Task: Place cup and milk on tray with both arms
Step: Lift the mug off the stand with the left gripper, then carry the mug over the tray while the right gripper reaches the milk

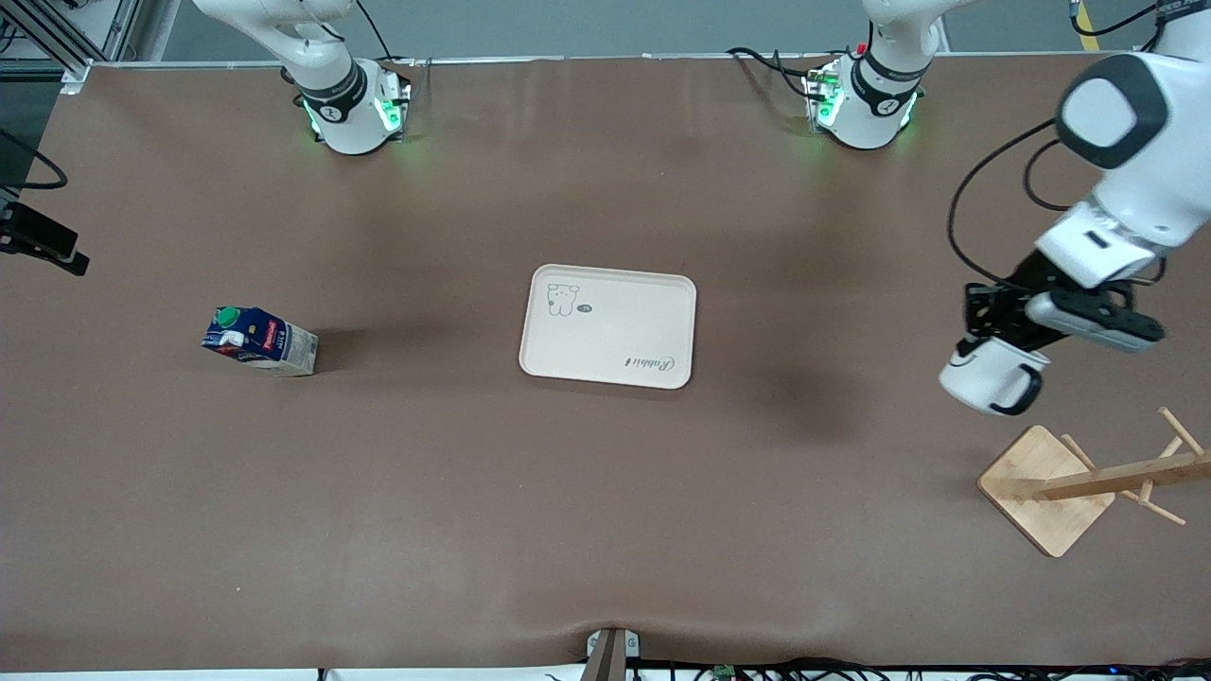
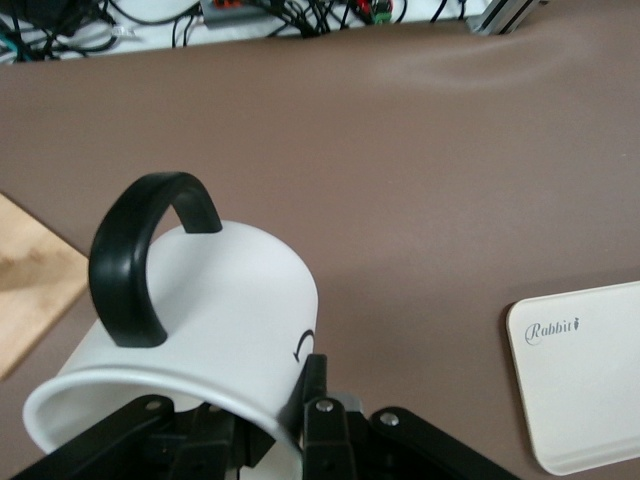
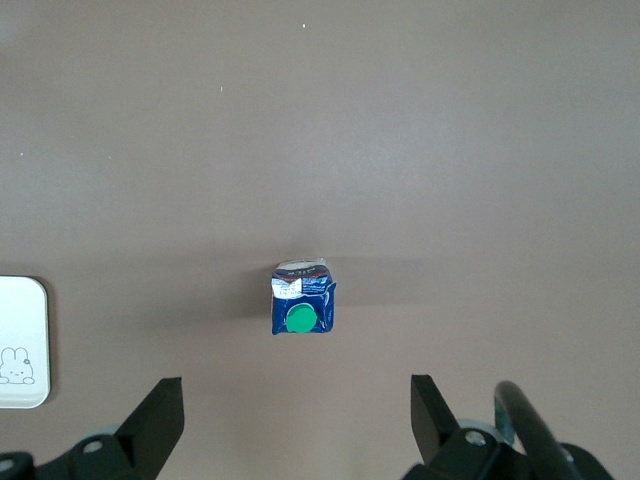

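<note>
While the cup (image 1: 984, 376) hangs in the air, tipped on its side w/ black handle outward, the left claw (image 1: 993, 326) grips its rim, jaws pinched on the wall; it's over bare bench (image 1: 605, 530) betw. tray and rack. Tray (image 1: 609, 325) lies flat at mid-bench, nothing on it, well apart from cup. Milk (image 1: 259, 341) stands upright on the bench toward the right arm's end, well apart from tray. Right claw (image 3: 300, 420) hangs high over the milk, jaws spread wide, gripping nothing; green cap shows betw. its fingers (image 3: 155, 425) from above. Wooden rack (image 1: 1079, 482) sits near the left arm's end, nearer the front cam than the cup.
</note>
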### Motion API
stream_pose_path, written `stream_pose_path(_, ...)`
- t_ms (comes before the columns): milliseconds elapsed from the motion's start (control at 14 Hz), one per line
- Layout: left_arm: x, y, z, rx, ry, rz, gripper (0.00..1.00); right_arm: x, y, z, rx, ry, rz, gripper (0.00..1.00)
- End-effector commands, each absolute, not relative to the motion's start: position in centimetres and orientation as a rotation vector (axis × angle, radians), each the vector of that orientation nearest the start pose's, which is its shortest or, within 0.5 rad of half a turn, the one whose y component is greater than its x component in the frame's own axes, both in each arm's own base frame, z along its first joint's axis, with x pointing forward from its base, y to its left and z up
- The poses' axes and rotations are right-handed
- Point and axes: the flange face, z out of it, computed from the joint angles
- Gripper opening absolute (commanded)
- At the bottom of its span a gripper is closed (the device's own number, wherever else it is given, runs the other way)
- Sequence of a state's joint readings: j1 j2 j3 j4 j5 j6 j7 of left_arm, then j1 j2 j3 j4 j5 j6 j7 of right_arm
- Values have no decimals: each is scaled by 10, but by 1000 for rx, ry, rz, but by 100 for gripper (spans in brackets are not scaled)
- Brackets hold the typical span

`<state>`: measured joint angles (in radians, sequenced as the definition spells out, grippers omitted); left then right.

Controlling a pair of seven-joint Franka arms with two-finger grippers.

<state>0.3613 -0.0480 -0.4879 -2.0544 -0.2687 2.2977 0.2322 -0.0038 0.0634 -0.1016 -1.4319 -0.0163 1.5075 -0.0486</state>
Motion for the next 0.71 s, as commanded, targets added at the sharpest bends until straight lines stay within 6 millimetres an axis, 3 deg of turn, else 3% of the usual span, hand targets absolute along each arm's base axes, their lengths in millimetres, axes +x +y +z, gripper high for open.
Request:
stream_pose_path(0,563,-154,487,-3263,251,-397,0,565,-64,651,-3166,89,-24,100)
stream_pose_path(357,552,-280,467,-3232,267,-165,0,568,-65,644,-3167,94,-4,100)
stream_pose_path(643,542,-341,452,-3200,333,-88,0,572,-66,636,-3165,101,22,100)
